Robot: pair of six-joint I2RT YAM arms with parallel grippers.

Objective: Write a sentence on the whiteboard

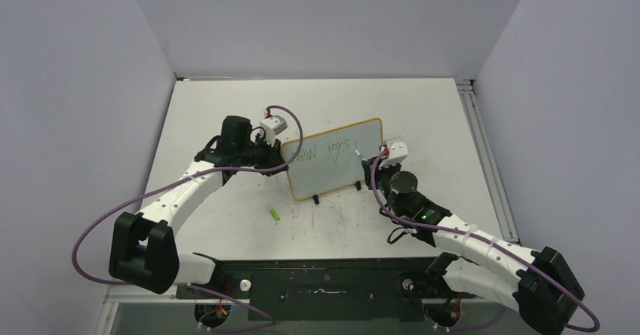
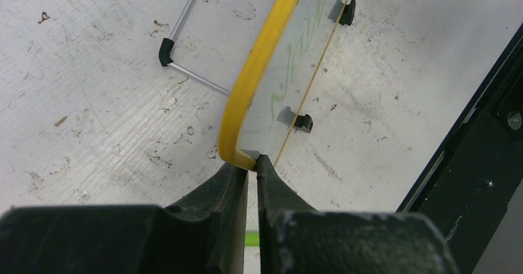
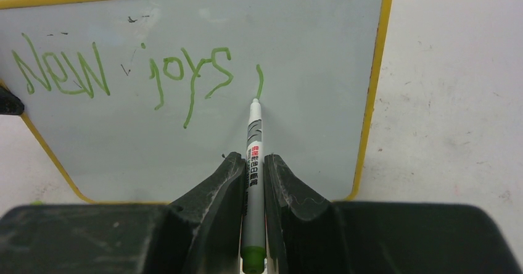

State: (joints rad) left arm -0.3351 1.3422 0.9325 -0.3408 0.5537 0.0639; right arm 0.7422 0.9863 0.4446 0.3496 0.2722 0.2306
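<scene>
**Whiteboard pinched at one edge, marker tip on its face**

The whiteboard (image 1: 332,158) stands propped on two black feet near the middle of the table (image 1: 226,109). The left gripper (image 2: 251,163) has its jaws closed tight on the board's yellow frame, at the board's 9 o'clock edge. In the top view the right gripper (image 3: 252,158) sits at the board's 4 o'clock, its jaws clamped on a green marker (image 3: 253,132). The marker's tip touches the board at the foot of a short green stroke. That stroke lies at 3 o'clock of the sentence (image 3: 123,76), which reads "New joys". A small green object (image 1: 275,215) lies on the table at the board's 7 o'clock, apart from it.
</scene>
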